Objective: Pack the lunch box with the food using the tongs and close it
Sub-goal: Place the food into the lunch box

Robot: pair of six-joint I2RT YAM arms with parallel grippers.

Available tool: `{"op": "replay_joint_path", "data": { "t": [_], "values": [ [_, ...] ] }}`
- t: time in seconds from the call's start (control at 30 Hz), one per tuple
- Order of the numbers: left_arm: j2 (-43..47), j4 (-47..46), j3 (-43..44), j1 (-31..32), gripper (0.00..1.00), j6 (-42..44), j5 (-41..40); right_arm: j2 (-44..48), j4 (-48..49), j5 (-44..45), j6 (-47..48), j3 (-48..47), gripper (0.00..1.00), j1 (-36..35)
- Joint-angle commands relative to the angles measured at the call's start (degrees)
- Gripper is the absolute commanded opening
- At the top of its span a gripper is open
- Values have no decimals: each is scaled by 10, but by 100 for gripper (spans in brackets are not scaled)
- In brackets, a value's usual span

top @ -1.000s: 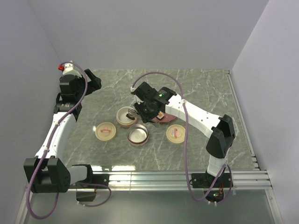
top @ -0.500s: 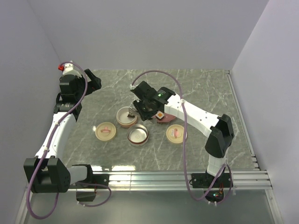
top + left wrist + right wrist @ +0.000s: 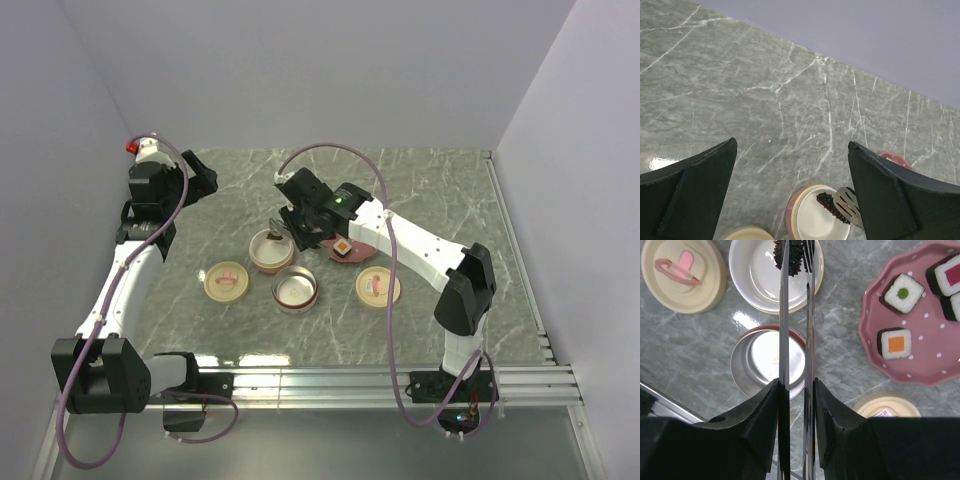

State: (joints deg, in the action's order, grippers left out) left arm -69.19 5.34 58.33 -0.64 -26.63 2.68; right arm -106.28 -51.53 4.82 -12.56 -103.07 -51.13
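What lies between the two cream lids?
The red-rimmed metal bowl, standing in line between the left lid and the right lid; the top view shows it.

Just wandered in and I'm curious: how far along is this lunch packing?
Done: nothing packed yet. In hand: the right gripper grips the thin metal tongs, which pinch one dark, bumpy piece of food over the round white bowl. Left: at least three sushi pieces on the pink dotted plate, and both cream lids off.
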Motion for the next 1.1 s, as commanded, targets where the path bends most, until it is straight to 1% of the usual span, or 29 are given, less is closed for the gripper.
{"op": "replay_joint_path", "data": {
  "t": [0.0,0.33,0.4,0.57,0.8,1.07],
  "values": [
    [17,-16,-1,2,100,1,-1,-2,29,0,0,-35,39,-5],
    [16,-17,-2,3,100,0,-2,5,42,-17,3,1,40,-5],
    [17,-17,-2,2,99,1,-2,5,42,-17,4,0,42,-5],
    [17,-17,-3,2,99,2,-2,10,42,-15,4,1,45,-5],
    [17,-19,-4,3,99,-1,-1,24,44,-2,-3,10,45,-4],
    [13,-20,-3,2,99,-2,3,40,31,38,-3,-16,45,-4]
  ]
}}
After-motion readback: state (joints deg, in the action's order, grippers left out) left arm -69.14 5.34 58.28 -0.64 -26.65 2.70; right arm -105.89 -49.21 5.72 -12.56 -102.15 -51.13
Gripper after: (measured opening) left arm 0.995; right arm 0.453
